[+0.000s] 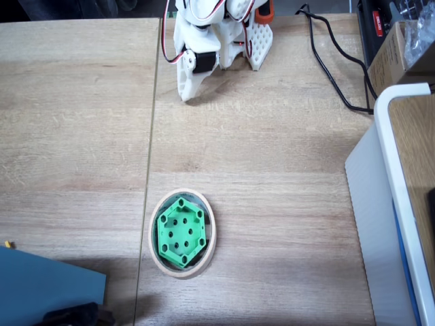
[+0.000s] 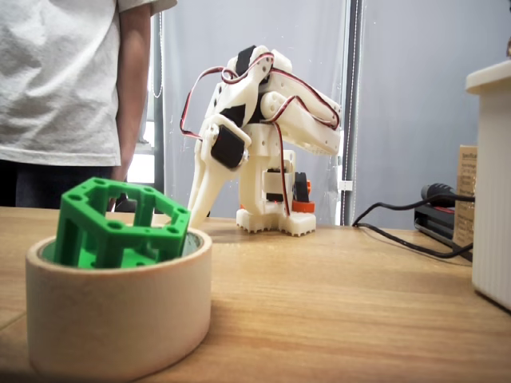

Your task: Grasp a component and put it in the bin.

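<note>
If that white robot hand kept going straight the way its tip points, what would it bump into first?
Most likely the wooden table. In both fixed views the hand points steeply down, its tip close to the surface, well short of the green component sitting in the tape-ring bin.

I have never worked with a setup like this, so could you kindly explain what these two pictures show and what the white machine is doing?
The white machine is a small robot arm folded up at the far end of a wooden table. One fixed view looks straight down on the table; the other sits low at table height, looking across it. The arm's claw points down toward the table and holds nothing; whether it is open I cannot tell. Nearer the low camera lies a beige tape ring, serving as the bin, with a green hexagonal part resting inside it, sticking up above the rim. A person stands behind the table, and black cables run along one side.
</note>
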Controlling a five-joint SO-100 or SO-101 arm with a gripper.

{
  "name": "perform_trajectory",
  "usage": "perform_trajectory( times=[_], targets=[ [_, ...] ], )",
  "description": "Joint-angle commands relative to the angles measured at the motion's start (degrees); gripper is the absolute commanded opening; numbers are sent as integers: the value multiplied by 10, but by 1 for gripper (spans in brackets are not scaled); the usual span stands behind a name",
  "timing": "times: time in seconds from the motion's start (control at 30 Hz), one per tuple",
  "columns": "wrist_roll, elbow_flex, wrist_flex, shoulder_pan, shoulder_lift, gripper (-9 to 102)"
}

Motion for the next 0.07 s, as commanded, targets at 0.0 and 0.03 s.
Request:
perform_trajectory(
  times=[0.0, 0.03],
  targets=[
    [4, 2, 4, 1, -4, 1],
    [4, 2, 4, 1, -4, 1]
  ],
)
